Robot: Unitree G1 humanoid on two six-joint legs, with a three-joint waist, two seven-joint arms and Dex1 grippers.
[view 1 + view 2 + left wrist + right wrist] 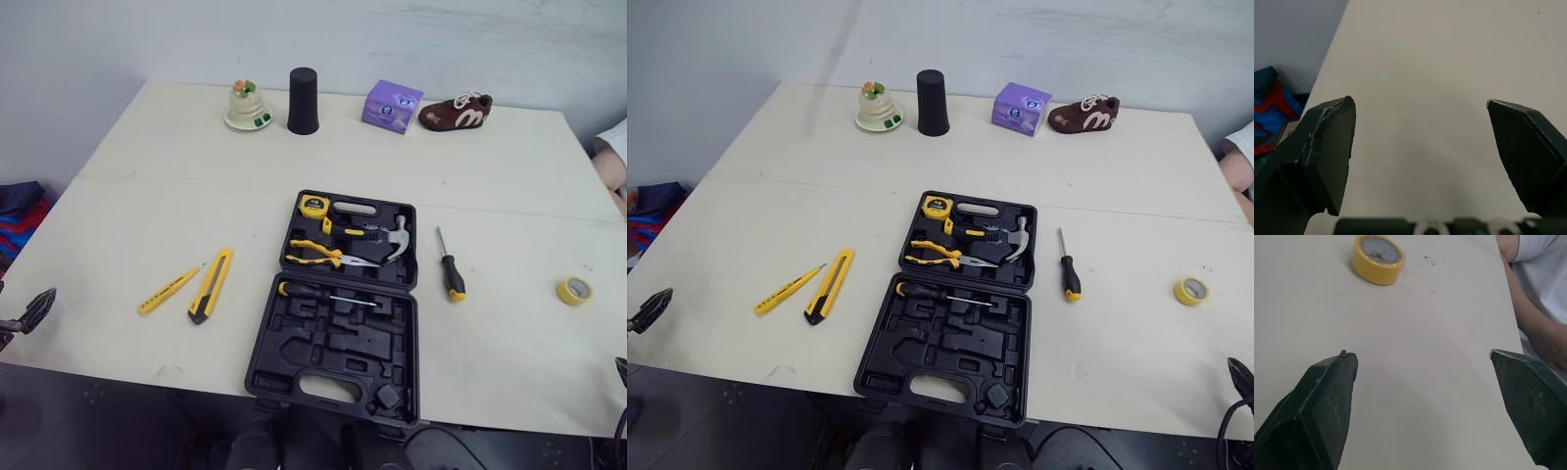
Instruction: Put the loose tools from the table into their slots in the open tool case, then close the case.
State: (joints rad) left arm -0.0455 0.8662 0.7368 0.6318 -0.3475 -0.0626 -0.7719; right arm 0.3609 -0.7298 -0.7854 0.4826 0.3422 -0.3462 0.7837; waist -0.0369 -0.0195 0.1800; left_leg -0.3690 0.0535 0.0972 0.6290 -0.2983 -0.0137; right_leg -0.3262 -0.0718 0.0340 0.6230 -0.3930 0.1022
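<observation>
Left eye view, tape measure (313, 206) label illegible

Left gripper (1420, 111) and right gripper (1422, 357) low at either side, jaws wide apart.

Along the far edge of your worktop (147, 206) sits a row of four things. From left to right you have a small ornament on a white plate (247, 106), a black tapered cup (303, 101) standing wide end down, a purple box (392, 106) and a brown shoe with white laces (456, 112). At the right edge a person's arm (1533, 323) in a white sleeve rests beside the worktop. Off the left side, below the worktop, lies a blue and red cloth (20, 211).
</observation>
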